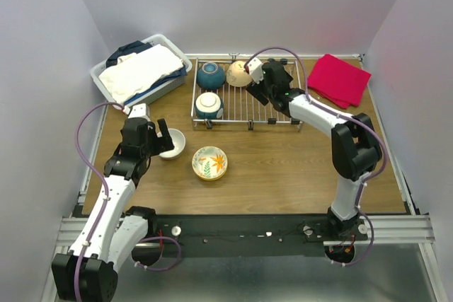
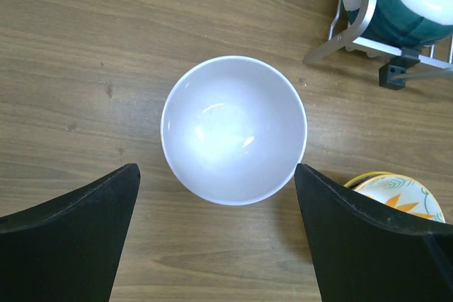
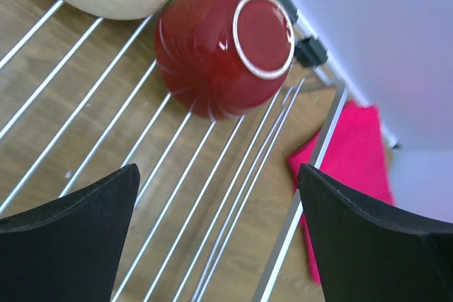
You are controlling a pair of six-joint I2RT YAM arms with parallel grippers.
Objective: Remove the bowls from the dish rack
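The silver wire dish rack lies at the table's back middle. On it are two teal bowls, a cream bowl and an upside-down dark red bowl. A white bowl and a floral bowl stand on the table in front. My left gripper is open above the white bowl, jaws on either side of its near rim, not touching. My right gripper is open over the rack's bars, just short of the red bowl.
A white plastic basket with folded cloths stands at the back left. A red cloth lies at the back right, beside the rack's right rim. The rack's corner and a teal bowl show in the left wrist view.
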